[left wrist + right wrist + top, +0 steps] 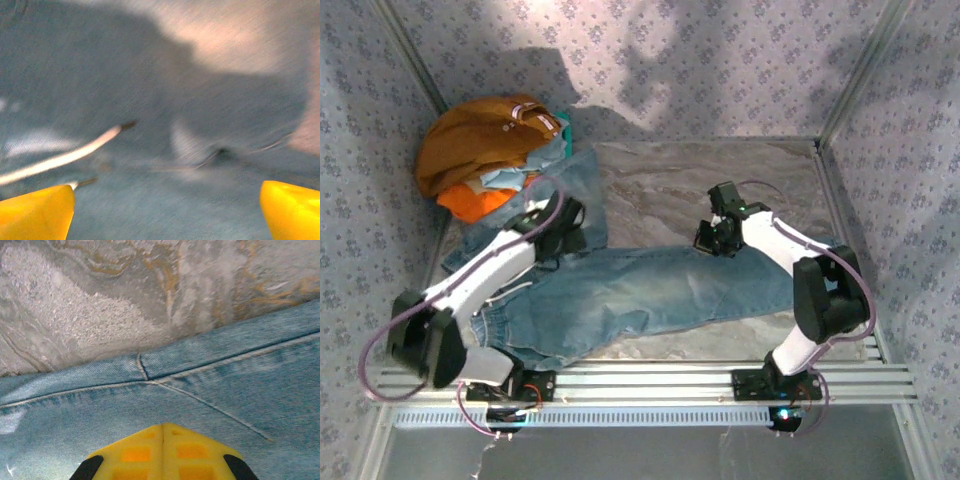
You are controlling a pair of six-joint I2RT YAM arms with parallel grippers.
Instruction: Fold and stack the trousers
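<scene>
trousers (620, 295) of faded blue denim lie spread across the marbled tabletop (700, 180), the waist end at the near left and one long leg running right toward the right arm. the other leg bends up toward the back left corner. a mustard-brown garment (480, 135) sits heaped in that corner, with an orange cloth (470, 205) just under it, both touching the upper end of the denim.

the left pincer (565, 225) hangs over the trousers where the two legs part. in the left wrist view it (165, 210) is spread wide, one yellow fingertip (35, 212) at each lower corner, with blurred denim (160, 100) below and a white cord (60, 157) lying across the cloth near the left tip.

the right pincer (718, 240) is at the far edge of the long leg. in the right wrist view it (162, 455) has its yellow tips pressed together with no gap, above the denim (225, 390) where seams cross, beside the bare tabletop (75, 305). no cloth shows between the tips.
</scene>
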